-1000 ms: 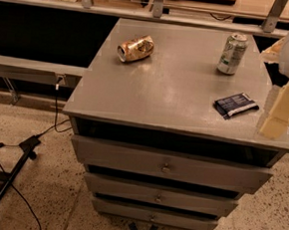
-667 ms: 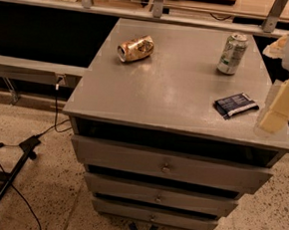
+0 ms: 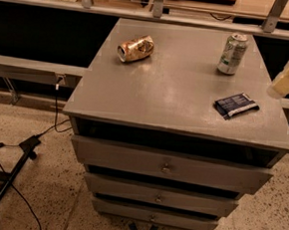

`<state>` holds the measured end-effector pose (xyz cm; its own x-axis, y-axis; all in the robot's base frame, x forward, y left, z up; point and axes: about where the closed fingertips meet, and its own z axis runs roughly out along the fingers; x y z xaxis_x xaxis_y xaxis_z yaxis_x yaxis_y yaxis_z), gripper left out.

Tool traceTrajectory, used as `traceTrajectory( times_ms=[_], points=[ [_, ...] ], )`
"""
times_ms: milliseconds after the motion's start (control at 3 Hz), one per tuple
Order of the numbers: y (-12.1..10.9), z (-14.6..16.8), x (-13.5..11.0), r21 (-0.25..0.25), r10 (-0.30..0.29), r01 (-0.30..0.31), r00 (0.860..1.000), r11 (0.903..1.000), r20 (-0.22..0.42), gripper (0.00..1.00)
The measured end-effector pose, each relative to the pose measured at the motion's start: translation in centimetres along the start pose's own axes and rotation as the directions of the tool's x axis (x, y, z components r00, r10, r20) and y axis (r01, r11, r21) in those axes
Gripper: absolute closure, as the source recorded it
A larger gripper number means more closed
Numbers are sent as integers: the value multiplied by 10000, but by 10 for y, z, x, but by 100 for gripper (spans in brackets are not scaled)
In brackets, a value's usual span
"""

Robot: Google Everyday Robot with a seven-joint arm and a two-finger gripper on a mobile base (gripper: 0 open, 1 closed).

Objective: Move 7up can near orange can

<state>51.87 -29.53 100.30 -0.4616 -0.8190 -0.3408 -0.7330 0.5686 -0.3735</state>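
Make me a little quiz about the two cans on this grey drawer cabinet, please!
1. True or false: the 7up can stands upright.
2. The orange can is: A) lying on its side, B) stacked on the 7up can, C) standing upright.
3. Fill in: the gripper hovers at the picture's ____ edge, touching neither can.

Key: 1 true. 2 A. 3 right.

A dark blue packet point(image 3: 236, 105) lies flat on the grey bench point(image 3: 176, 89) above three drawers point(image 3: 166, 167); a black stand point(image 3: 9, 181) lies on the floor.
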Motion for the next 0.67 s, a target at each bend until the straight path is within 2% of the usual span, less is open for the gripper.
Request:
traceTrajectory(
  times_ms=[333, 667],
  points=[
    [-62, 13, 7, 771, 1137, -1200, 9902, 9898, 808, 0],
    [-108, 35, -10, 1208, 1622, -1745, 9811, 9772, 1051, 0]
  ],
)
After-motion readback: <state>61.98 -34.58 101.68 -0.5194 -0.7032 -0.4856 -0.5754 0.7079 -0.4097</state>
